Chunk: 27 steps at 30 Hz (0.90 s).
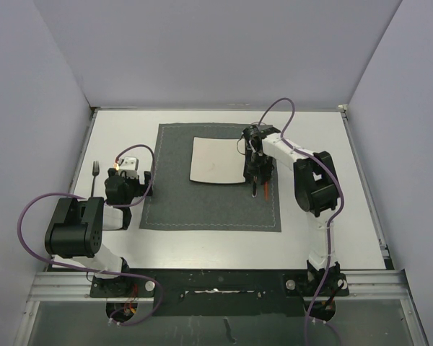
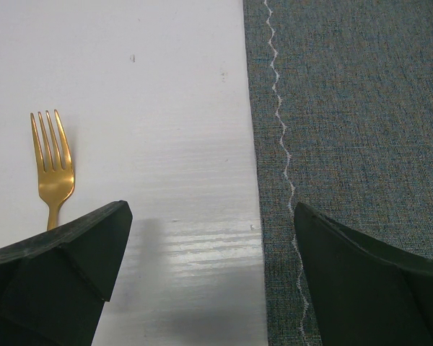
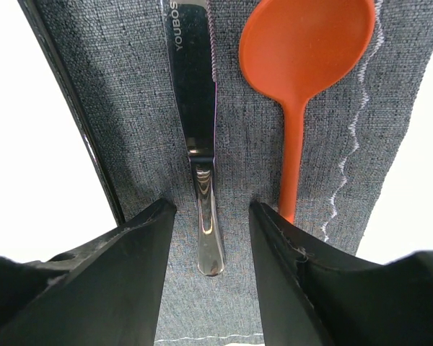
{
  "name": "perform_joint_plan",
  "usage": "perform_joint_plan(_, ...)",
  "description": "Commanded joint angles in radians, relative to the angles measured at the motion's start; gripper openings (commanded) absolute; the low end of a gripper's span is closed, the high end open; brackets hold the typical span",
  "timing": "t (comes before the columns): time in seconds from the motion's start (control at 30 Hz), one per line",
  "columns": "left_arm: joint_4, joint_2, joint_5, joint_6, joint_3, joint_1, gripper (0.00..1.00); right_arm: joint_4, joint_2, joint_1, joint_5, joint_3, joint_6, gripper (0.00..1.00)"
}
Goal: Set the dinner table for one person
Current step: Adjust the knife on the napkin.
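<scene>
Right end effector [image 3: 211, 209] spread astride slim steel knife [image 3: 195, 94] | stiff, slick (and light): you'd pinch its handle mid-length | left end effector [image 2: 211, 213] released, empty

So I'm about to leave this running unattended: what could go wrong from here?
The right hand is open astride the knife, one finger right beside the handle of the orange spoon; closing or shifting may knock the spoon askew. The left hand hangs open with one finger next to the gold fork on the dinner table; a sideways move could shove it.
</scene>
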<state>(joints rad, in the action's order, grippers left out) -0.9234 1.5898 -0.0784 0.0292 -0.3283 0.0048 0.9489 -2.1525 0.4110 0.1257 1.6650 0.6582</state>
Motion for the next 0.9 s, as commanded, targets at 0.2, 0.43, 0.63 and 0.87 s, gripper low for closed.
perform_joint_plan(0.2,-0.039,0.014,0.003,-0.012,-0.028,0.006,0.98,-0.004,0.117,-0.001,0.021,0.029,-0.027,0.5)
perform_joint_plan(0.43,-0.039,0.014,0.003,-0.011,-0.028,0.006,0.98,0.017,0.273,0.063,0.052,0.09,-0.095,0.74)
perform_joint_plan(0.63,-0.039,0.015,0.003,-0.012,-0.028,0.006,0.98,-0.024,0.417,0.108,0.102,0.016,-0.186,0.97)
perform_joint_plan(0.87,-0.039,0.014,0.003,-0.012,-0.027,0.005,0.98,-0.157,0.703,0.123,0.281,-0.258,-0.304,0.98)
